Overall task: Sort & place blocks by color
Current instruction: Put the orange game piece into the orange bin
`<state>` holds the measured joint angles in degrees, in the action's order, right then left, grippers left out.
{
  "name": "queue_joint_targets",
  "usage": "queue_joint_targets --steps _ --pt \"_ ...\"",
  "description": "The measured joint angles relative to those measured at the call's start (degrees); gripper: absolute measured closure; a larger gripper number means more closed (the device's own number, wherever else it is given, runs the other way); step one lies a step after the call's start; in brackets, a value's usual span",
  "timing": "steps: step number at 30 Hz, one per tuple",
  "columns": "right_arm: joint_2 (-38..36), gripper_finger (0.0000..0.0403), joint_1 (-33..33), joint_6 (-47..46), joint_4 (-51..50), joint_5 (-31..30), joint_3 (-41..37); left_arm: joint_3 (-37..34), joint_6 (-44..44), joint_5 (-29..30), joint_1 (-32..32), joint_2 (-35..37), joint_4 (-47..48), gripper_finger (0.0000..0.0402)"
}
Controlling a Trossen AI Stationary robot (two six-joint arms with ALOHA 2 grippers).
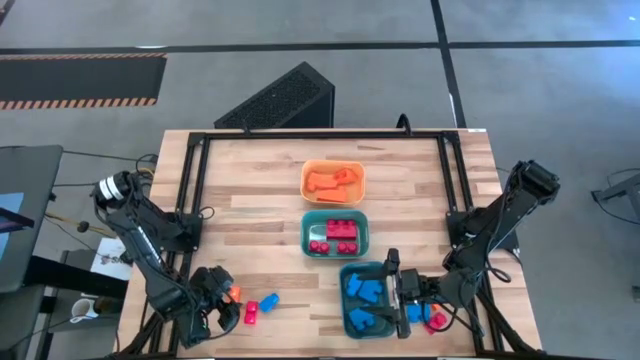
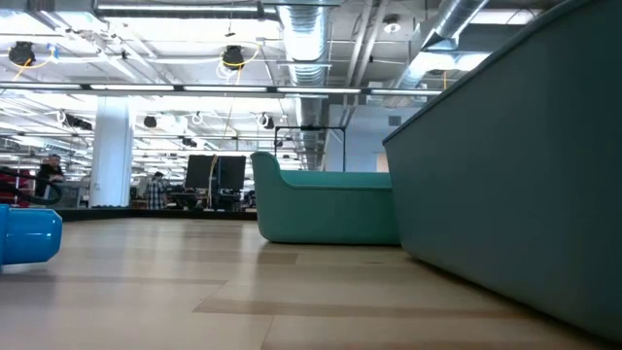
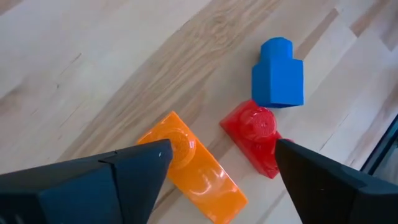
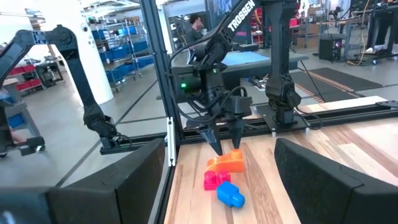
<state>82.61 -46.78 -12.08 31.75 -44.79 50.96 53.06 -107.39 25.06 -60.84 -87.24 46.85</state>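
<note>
The left claw [image 3: 221, 165] stands open low over the counter [image 1: 260, 190] at its near left corner, its fingers on either side of an orange block [image 3: 193, 165] that lies flat on the wood. A red block [image 3: 256, 138] lies near that one, and a blue block [image 3: 278, 74] sits just beside the red. The right claw [image 1: 392, 285] is open over the blue-filled teal bin [image 1: 347, 303]. Further back, a second teal bin [image 1: 308, 240] holds red blocks and an orange bin [image 1: 306, 184] holds orange ones.
</note>
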Motion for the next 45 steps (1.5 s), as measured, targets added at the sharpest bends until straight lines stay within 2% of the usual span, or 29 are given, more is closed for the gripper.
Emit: queue_joint_targets --steps 7,13,27,32,38,40,45 --pt "0.0 0.0079 0.0 -0.3 -0.2 0.0 0.0 0.5 -2.0 -0.1 0.0 -0.7 1.0 0.0105" --pt "0.0 0.0079 0.1 -0.3 -0.2 0.0 0.0 3.9 -3.4 -2.8 -0.1 -1.1 9.5 0.0104" --pt "0.0 0.0079 0.1 -1.1 -0.8 0.0 0.0 4.2 -6.2 -2.5 -1.0 -1.1 10.9 0.0104" --pt "0.0 0.0079 0.2 -1.6 -1.3 0.0 0.0 3.8 -9.5 -2.1 -3.1 -1.0 12.6 0.0104" --pt "0.0 0.0079 0.4 -1.6 -1.3 0.0 0.0 3.6 -17.5 -1.9 -6.7 -1.4 15.9 0.0104" --pt "0.0 0.0078 0.4 -1.6 -1.3 0.0 0.0 3.5 -18.8 -2.2 -6.9 -2.9 15.5 0.0104" --pt "0.0 0.0078 0.8 -2.0 -1.3 0.0 0.0 0.8 -17.6 -4.7 -5.7 -7.4 7.4 0.0105"
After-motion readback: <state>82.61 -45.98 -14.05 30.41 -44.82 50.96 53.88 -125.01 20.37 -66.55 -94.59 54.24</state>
